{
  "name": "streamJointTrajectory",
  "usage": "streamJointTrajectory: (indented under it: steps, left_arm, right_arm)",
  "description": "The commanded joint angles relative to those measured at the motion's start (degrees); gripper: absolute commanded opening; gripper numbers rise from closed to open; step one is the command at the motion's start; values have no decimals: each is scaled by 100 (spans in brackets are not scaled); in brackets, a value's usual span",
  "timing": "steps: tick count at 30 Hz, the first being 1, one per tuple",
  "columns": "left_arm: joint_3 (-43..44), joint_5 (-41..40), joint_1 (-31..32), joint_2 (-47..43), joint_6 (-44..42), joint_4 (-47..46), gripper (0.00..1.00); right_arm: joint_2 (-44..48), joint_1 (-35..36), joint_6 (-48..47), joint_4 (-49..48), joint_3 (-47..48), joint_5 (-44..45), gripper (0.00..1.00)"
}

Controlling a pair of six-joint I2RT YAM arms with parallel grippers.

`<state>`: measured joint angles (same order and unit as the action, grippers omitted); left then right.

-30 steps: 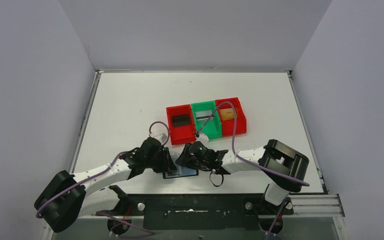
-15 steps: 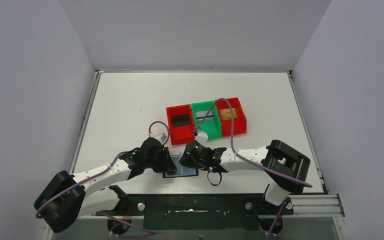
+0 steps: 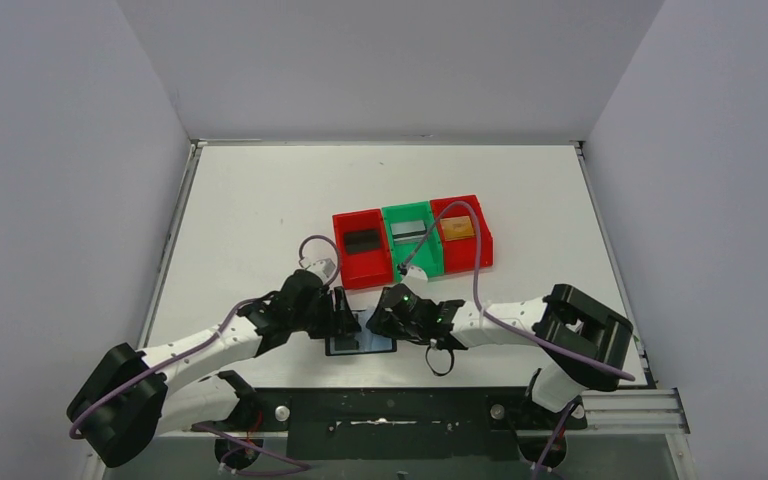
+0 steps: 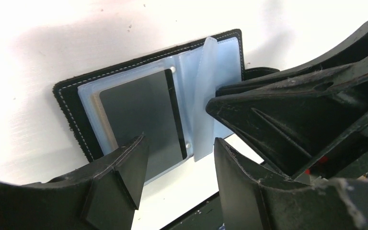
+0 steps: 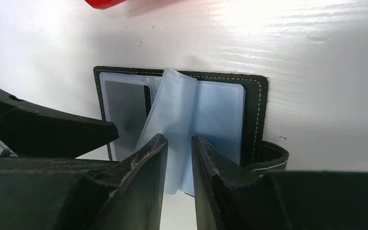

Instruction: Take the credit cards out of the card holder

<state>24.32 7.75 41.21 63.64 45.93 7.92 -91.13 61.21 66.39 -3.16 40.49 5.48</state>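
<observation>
Lying open and flat in the same spot as a second ago, the card holder [image 3: 360,344] sits right between the two sets of fingertips, near the table's [image 3: 260,220] front edge. A dark card [image 4: 139,112] is tucked in the clear pocket on the page under the left fingers, and one translucent sleeve leaf [image 4: 203,96] stands up from the spine. The left gripper [image 4: 179,143] hovers over the near edge of that page with its fingers well apart and nothing between them; in the overhead view it has edged a little away from the table's front edge. The right gripper [image 5: 178,139] has slid slightly outward along the holder. Its fingers leave only a narrow gap with the raised leaf in it, and I cannot tell whether they pinch it. Beyond both sets of fingertips the black card [image 3: 362,240] lies in the left red bin [image 3: 338,250], the silver-grey card [image 3: 410,229] in the green bin [image 3: 422,262] and the gold card [image 3: 456,228] in the right red bin [image 3: 465,255]. The right arm's purple cable [image 3: 480,290] still crosses the green bin and arches over the right red bin.
</observation>
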Motion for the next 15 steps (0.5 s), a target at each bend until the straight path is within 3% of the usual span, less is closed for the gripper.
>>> streamJointTrajectory:
  steps: [1, 10, 15]
  left_arm:
    - [107, 438, 23, 33, -155, -525, 52]
    - [144, 1059, 105, 341, -185, -990, 50]
    - [244, 1005, 157, 543, -201, -935, 33]
  right_arm:
    - [403, -123, 221, -689, -310, -43, 28]
    - [399, -161, 242, -873, -375, -171, 29]
    - [468, -158, 231, -784, -362, -117, 30]
